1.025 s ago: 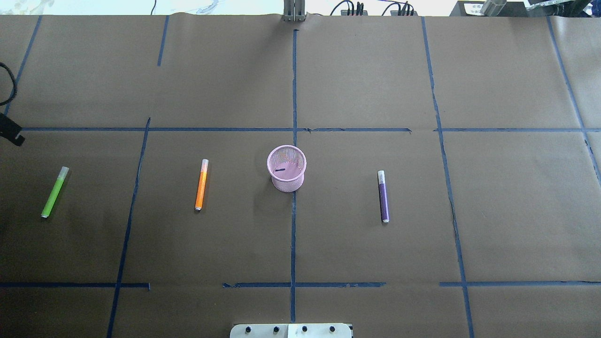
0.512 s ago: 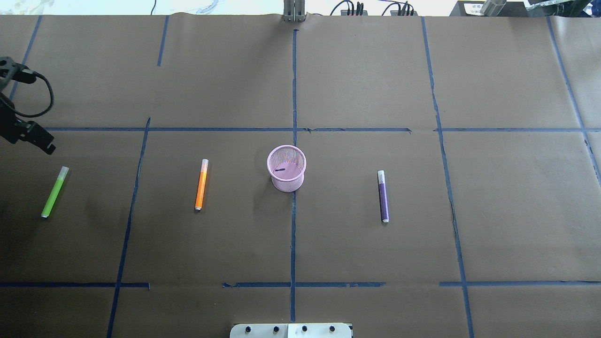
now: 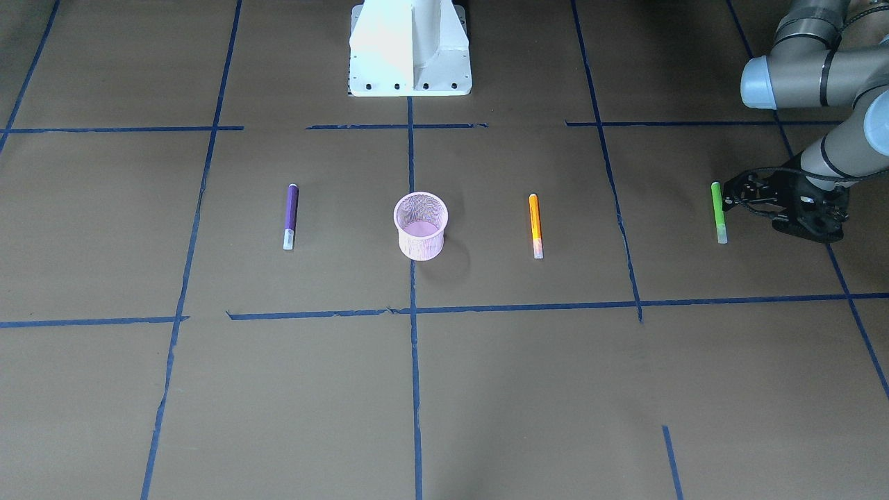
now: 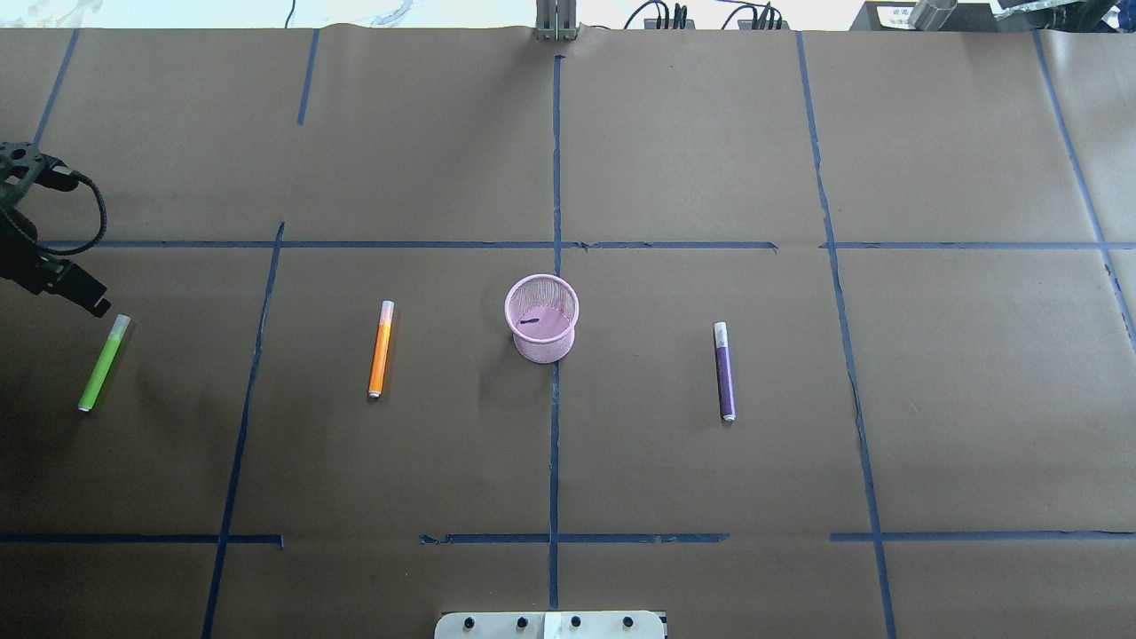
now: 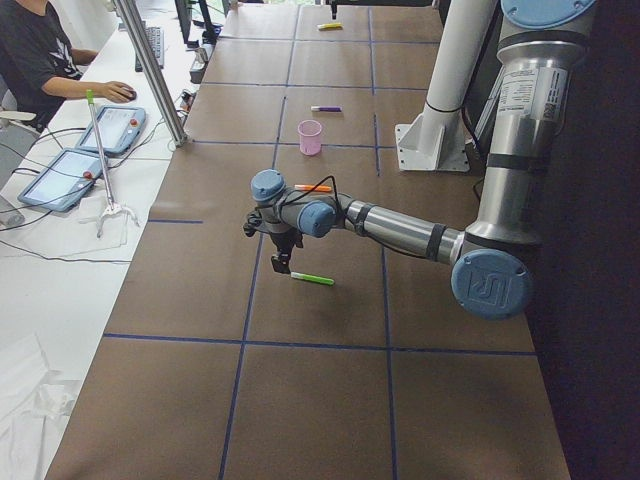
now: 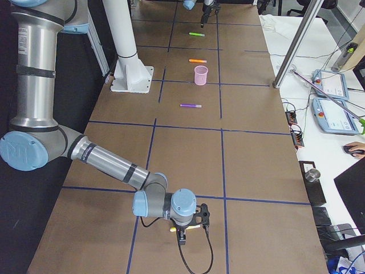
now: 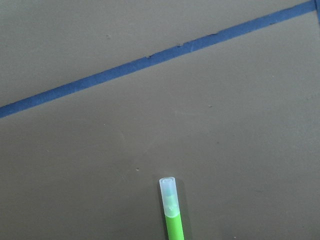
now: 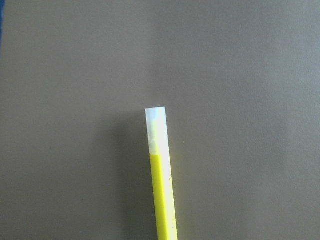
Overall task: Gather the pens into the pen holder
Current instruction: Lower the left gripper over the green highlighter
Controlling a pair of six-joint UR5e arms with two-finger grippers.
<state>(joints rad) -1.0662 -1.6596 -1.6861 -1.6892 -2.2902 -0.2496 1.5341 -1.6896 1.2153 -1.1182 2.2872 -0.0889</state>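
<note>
one left tool (image 3: 728, 197), beside green pen (image 3: 717, 212)

Your left arm (image 5: 390, 222) is stretched out low toward the left edge of the surface, with the forearm close to level. Its wrist is bent so the left end effector (image 4: 96, 303) points down, tips close above the surface; whether its jaws are apart cannot be made out. Your right arm (image 6: 108, 161) reaches low toward the right edge, and the right end effector (image 6: 181, 236) hangs tips-down near the surface, its jaw state not readable from the side camera.
</note>
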